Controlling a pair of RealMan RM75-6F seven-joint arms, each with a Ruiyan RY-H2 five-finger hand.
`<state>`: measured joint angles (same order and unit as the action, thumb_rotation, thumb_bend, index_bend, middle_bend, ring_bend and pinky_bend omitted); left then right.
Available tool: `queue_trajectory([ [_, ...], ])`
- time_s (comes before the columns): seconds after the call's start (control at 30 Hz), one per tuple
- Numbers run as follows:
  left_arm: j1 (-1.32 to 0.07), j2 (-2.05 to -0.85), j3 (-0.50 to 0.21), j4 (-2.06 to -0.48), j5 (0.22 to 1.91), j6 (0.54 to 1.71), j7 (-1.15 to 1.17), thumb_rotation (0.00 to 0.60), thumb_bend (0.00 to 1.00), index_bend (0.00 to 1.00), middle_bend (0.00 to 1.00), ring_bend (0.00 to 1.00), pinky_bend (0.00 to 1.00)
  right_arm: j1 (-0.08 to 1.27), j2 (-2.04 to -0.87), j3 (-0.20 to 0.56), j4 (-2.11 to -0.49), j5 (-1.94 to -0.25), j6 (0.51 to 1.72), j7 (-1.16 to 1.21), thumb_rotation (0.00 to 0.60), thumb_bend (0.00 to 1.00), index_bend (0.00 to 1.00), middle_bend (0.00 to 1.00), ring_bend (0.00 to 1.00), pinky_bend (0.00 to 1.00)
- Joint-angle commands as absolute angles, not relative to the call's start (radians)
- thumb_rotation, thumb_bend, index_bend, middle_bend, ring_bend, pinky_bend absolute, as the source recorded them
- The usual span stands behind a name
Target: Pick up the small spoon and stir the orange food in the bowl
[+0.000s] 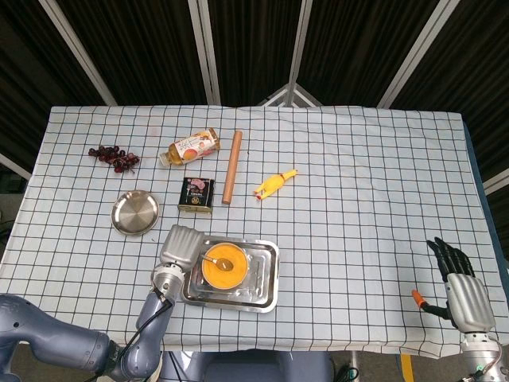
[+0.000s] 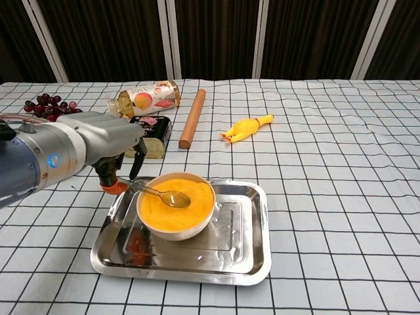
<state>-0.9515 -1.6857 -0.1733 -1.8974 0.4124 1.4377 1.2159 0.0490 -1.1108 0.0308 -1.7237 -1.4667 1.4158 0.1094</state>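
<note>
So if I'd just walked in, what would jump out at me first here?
Probably the bowl of bright orange food, sitting in a shiny steel tray near the front of the checked table, with a small spoon resting in it. Just left of it, the robot's left hand reaches toward the spoon's handle. Farther back, a yellow rubber chicken lies beside a wooden rolling pin.

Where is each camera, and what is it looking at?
Head view: high up, looking straight down on the whole table; shows the left hand by the tray and the right hand at the near right edge.
Chest view: low at the near edge, looking across the table; shows only the left hand and arm.
Both share: the bowl, spoon, tray and left hand.
</note>
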Motion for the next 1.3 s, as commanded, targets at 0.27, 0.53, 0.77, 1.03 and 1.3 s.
queue_trajectory([
  [0.27, -0.955, -1.695, -0.166, -1.891, 0.411, 1.44, 1.216, 0.6, 0.49, 0.51, 1.0, 1.0, 1.0, 0.049, -1.11, 0.031, -1.724, -1.468, 1.417, 0.111, 0.6, 0.32, 0.0, 0.0, 0.0, 0.0],
  [0.53, -0.956, -1.697, -0.167, -1.891, 0.422, 1.444, 1.206, 0.6, 0.54, 0.57, 1.0, 1.0, 1.0, 0.049, -1.111, 0.03, -1.723, -1.468, 1.416, 0.111, 0.6, 0.32, 0.0, 0.0, 0.0, 0.0],
  [0.77, -0.956, -1.691, -0.155, -1.89, 0.435, 1.448, 1.209, 0.6, 0.58, 0.6, 1.0, 1.0, 1.0, 0.048, -1.11, 0.031, -1.724, -1.466, 1.416, 0.112, 0.6, 0.32, 0.0, 0.0, 0.0, 0.0],
  [1.03, -0.961, -1.672, -0.121, -1.891, 0.489, 1.458, 1.231, 0.6, 0.68, 0.64, 1.0, 1.0, 1.0, 0.049, -1.108, 0.031, -1.727, -1.464, 1.414, 0.115, 0.6, 0.32, 0.0, 0.0, 0.0, 0.0],
  [1.3, -0.965, -1.662, -0.096, -1.884, 0.538, 1.463, 1.249, 0.6, 0.75, 0.7, 1.0, 1.0, 1.0, 0.048, -1.107, 0.03, -1.728, -1.465, 1.414, 0.115, 0.6, 0.32, 0.0, 0.0, 0.0, 0.0],
])
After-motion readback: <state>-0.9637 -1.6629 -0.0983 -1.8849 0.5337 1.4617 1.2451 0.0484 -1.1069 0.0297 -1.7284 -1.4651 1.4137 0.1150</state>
